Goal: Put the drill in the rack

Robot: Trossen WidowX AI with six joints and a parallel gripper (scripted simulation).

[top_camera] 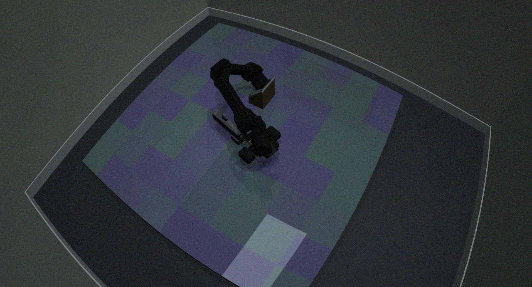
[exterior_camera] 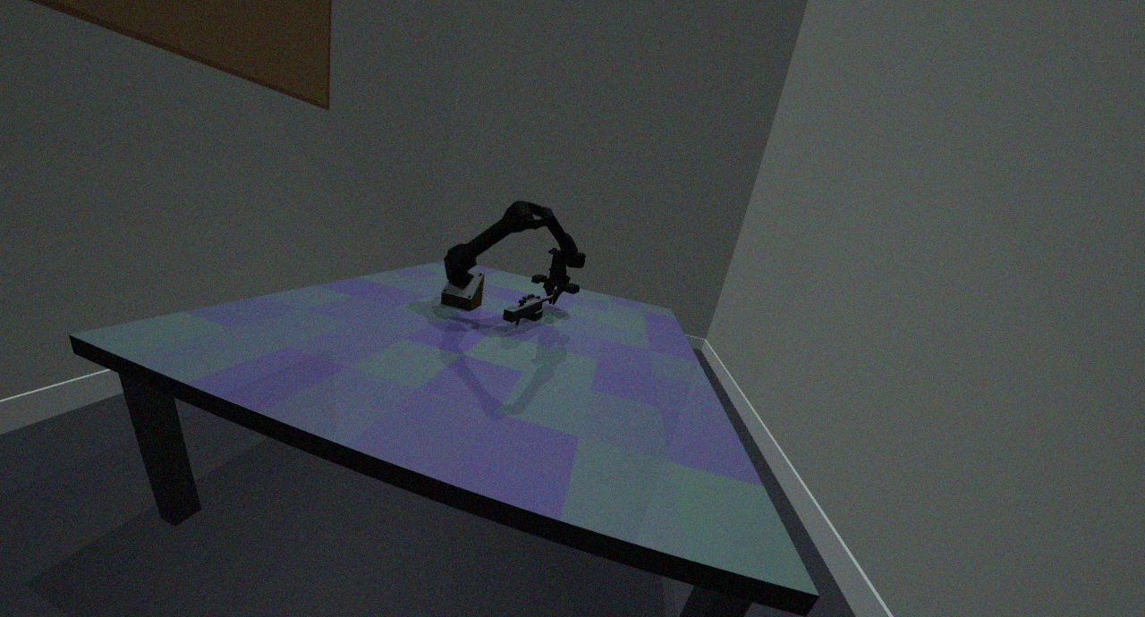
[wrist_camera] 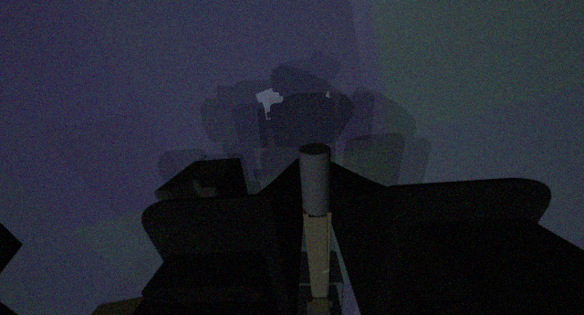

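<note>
Bare test room, checkered table (exterior_camera: 448, 421) in a corner, plain grey walls (exterior_camera: 961, 213), white skirting (exterior_camera: 768, 429)

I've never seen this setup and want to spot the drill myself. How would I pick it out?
Start at the checkered table and follow the black arm down to its gripper. Clamped there, seen best in the wrist view, is the drill: a slim pale-grey cylinder on a tan shank, the only light thing among dark parts.
</note>
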